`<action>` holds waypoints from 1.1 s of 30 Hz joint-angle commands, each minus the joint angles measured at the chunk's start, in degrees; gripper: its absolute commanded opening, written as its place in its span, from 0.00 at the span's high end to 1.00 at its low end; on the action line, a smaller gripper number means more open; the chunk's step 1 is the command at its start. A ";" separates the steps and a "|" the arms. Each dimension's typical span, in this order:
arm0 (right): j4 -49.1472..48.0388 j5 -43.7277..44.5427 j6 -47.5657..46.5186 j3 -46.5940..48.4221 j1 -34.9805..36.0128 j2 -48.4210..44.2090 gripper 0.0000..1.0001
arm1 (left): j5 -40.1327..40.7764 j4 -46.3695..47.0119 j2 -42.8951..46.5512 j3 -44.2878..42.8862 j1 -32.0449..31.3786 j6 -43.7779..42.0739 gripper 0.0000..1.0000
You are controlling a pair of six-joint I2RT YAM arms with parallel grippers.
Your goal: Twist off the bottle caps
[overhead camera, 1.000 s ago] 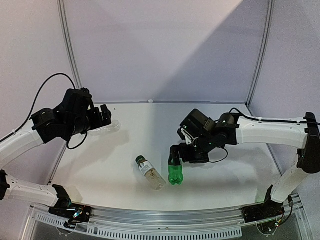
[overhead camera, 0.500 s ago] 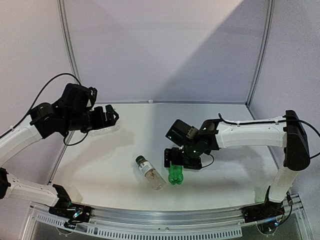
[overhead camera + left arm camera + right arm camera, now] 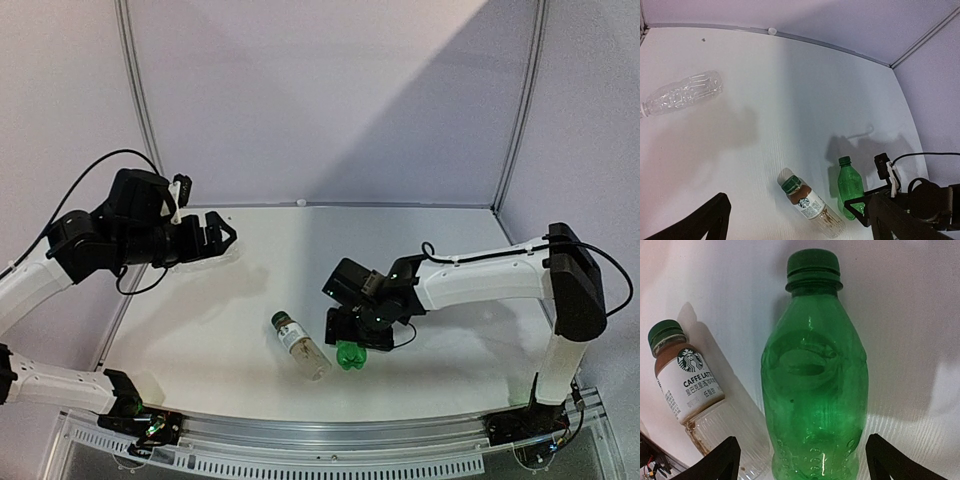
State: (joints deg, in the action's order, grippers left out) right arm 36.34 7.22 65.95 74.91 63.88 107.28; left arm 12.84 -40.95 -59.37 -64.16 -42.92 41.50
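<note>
your right claw (image 3: 807, 460) is open and straddles the green bottle (image 3: 815, 385), with one of its fingers (image 3: 720, 462) on each side of the lower body and neither clearly pressing it. the bottle looks to be lying on the table (image 3: 790, 100), in the near half, a little right of centre. its long axis runs near-to-far, and the dark green cap (image 3: 813, 267) is at the far end, beyond the fingers. so the claw sits across the axis at the base half. by my judgement, closing here would pin the body and leave the cap free for the other arm.

the labelled bottle (image 3: 687, 385) lies just left of it, slanted, with its green cap (image 3: 662, 332) pointing far-left.

your left claw (image 3: 218, 238) is open and empty over the far left of the table, well apart from the dark green cap. the clear ribbed bottle (image 3: 685, 92) lies much nearer to it, with its white cap (image 3: 644, 108) at the left end.
</note>
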 commanded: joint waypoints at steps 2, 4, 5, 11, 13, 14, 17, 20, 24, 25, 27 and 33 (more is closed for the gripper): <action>-1.37 1.65 2.02 -1.67 0.44 1.42 0.13 | -2.12 1.45 1.36 2.00 -0.49 -1.56 0.01; -1.40 1.90 2.32 -1.94 0.51 1.48 0.15 | -2.39 2.01 1.37 2.26 -0.50 -1.67 0.01; -1.39 1.92 2.61 -2.08 0.61 1.52 0.15 | -2.53 2.35 1.32 2.43 -0.50 -1.82 0.01; -3.14 2.00 3.38 -2.50 1.58 2.37 0.17 | -2.93 3.96 0.78 3.16 -0.50 -2.19 0.01; -3.33 2.36 3.51 -2.49 1.75 2.87 0.19 | -3.10 4.19 0.59 3.16 -0.50 -2.36 0.02; -3.40 2.50 3.60 -2.49 1.82 2.91 0.20 | -3.25 4.14 0.49 3.09 -0.50 -2.57 0.02; -3.19 3.16 3.95 -2.45 1.87 2.98 0.24 | -3.35 3.94 0.30 2.73 -0.48 -3.44 0.02; -1.69 4.26 4.59 -2.15 1.78 3.26 0.28 | -3.29 3.82 0.40 2.76 -0.42 -3.95 0.02; -0.02 5.38 5.48 -2.05 1.86 3.49 0.37 | -3.54 3.90 0.31 2.77 -0.42 -4.35 0.02; 0.05 5.50 5.54 -2.05 1.82 3.46 0.40 | -3.69 3.94 0.29 2.73 -0.41 -4.52 0.02; 0.29 5.52 5.42 -2.05 1.80 3.42 0.45 | -4.18 4.09 0.27 2.52 -0.41 -5.17 0.02; 0.64 5.70 0.08 -0.93 1.90 0.72 0.49 | -11.94 5.99 -0.12 0.83 0.37 -11.91 0.02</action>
State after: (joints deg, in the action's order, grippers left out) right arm 34.89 11.33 69.95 73.23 65.36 109.19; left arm 7.46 -36.80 -58.59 -61.87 -42.92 35.20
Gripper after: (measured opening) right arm 0.563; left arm 0.983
